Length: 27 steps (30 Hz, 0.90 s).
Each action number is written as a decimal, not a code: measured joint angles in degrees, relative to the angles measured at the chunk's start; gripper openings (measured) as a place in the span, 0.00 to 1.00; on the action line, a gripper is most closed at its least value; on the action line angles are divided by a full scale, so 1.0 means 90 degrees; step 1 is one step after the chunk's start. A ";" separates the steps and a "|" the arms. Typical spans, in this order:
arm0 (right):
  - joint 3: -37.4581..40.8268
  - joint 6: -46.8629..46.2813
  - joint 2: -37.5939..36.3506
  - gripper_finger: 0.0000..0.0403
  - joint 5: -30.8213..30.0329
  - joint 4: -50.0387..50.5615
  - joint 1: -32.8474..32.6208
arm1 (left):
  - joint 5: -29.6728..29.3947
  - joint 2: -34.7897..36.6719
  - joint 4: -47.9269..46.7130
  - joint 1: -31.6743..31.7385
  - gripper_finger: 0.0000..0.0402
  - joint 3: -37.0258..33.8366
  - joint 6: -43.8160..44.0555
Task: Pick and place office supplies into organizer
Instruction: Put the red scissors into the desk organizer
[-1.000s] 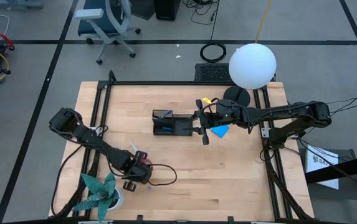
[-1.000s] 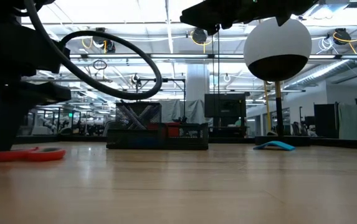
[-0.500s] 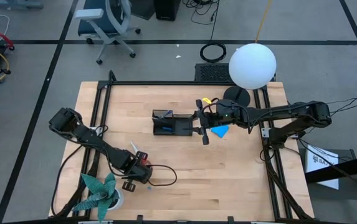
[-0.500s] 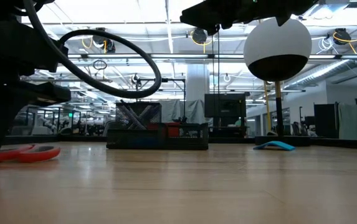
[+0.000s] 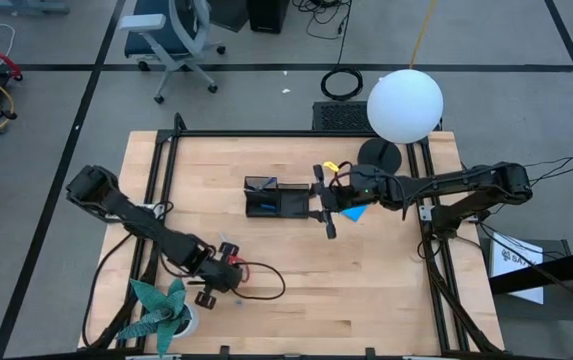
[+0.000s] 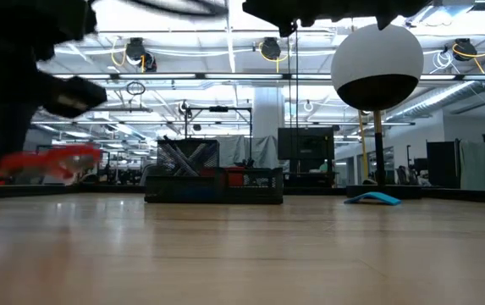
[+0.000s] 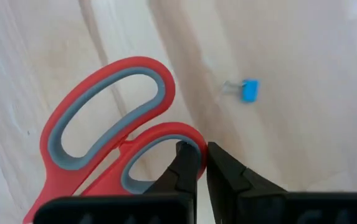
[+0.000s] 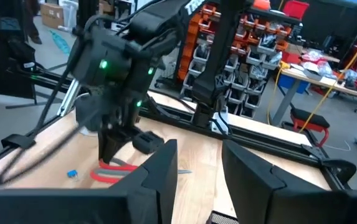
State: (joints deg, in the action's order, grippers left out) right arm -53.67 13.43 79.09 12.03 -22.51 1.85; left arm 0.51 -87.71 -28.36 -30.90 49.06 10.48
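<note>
red-handled scissors (image 7: 106, 134) level, pinched by left gripper (image 7: 204, 155), handles foremost

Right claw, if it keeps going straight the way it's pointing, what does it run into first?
Probably the left claw, shut on the red-handled scissors across the table. The right claw stands open, facing it; bare wooden tabletop lies between. Depth is uncertain.

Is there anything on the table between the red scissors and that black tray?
No. In the high view, only bare wood lies between the red scissors, held by the left gripper, and the black tray.
</note>
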 joint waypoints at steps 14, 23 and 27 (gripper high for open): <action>-0.0001 0.1016 0.0000 0.29 0.0003 -0.0399 -0.0593 | -0.0082 0.1636 0.1053 -0.0402 0.04 0.0019 -0.0966; 0.0000 0.2442 0.0041 0.29 0.0013 -0.0569 -0.1491 | 0.0130 0.2044 0.1134 -0.0073 0.05 0.0027 -0.1373; 0.0000 0.2478 0.0041 0.29 0.0001 -0.0730 -0.1701 | 0.0418 0.2039 0.1399 0.0130 0.04 0.0027 -0.1534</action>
State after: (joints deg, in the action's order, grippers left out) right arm -53.67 35.73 79.46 12.04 -29.08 -13.45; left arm 4.27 -69.36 -15.77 -29.73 49.30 -3.33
